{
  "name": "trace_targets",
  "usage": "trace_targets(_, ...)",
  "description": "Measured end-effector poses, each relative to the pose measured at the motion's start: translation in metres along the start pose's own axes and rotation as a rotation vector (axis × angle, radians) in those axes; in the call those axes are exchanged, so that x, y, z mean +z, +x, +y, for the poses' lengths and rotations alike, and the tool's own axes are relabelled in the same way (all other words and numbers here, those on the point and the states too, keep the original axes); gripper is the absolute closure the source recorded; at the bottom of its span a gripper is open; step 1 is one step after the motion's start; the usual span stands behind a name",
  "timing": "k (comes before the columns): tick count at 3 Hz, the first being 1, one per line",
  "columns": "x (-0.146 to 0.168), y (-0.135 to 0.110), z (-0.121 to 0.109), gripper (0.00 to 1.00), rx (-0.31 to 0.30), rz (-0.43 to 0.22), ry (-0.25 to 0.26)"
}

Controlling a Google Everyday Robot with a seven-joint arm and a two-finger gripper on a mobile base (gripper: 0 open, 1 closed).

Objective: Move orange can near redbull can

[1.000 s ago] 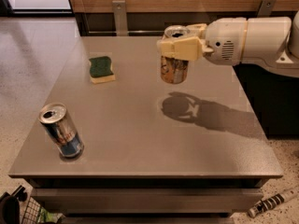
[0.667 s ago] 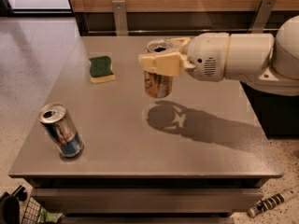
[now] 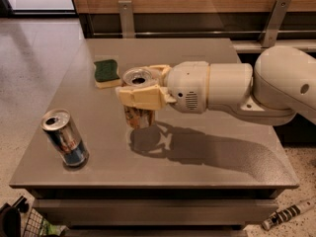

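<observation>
The orange can point(image 3: 138, 116), coppery with a silver open top, is held upright in my gripper point(image 3: 142, 88) over the middle of the grey table point(image 3: 207, 167), slightly above its own shadow. The cream fingers point(image 3: 143, 97) are closed around the can's upper part. The redbull can point(image 3: 65, 138), blue and silver with a red mark, stands tilted near the table's front left corner, to the left of and nearer than the orange can. My white arm reaches in from the right.
A green and yellow sponge point(image 3: 106, 73) lies at the back left of the table, just behind the gripper. A wooden wall with metal brackets point(image 3: 126, 15) runs behind the table. A wire basket point(image 3: 29, 225) sits on the floor at the front left.
My gripper has carried the orange can leftward and toward the front, from the table's back right to its middle, closer to the redbull can. It now hangs lower.
</observation>
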State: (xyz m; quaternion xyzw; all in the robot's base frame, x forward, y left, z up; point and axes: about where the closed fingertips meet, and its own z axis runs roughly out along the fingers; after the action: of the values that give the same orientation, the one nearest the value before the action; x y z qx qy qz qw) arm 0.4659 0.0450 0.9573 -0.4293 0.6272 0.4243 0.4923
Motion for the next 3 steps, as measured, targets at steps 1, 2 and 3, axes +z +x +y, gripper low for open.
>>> trace_targets(1, 0.012, 0.020, 0.012, 1.00, -0.026, 0.049, -0.025)
trace_targets(2, 0.015, 0.037, 0.013, 1.00, -0.046, 0.102, -0.029)
trace_targets(3, 0.013, 0.054, 0.009, 1.00, -0.055, 0.116, -0.035)
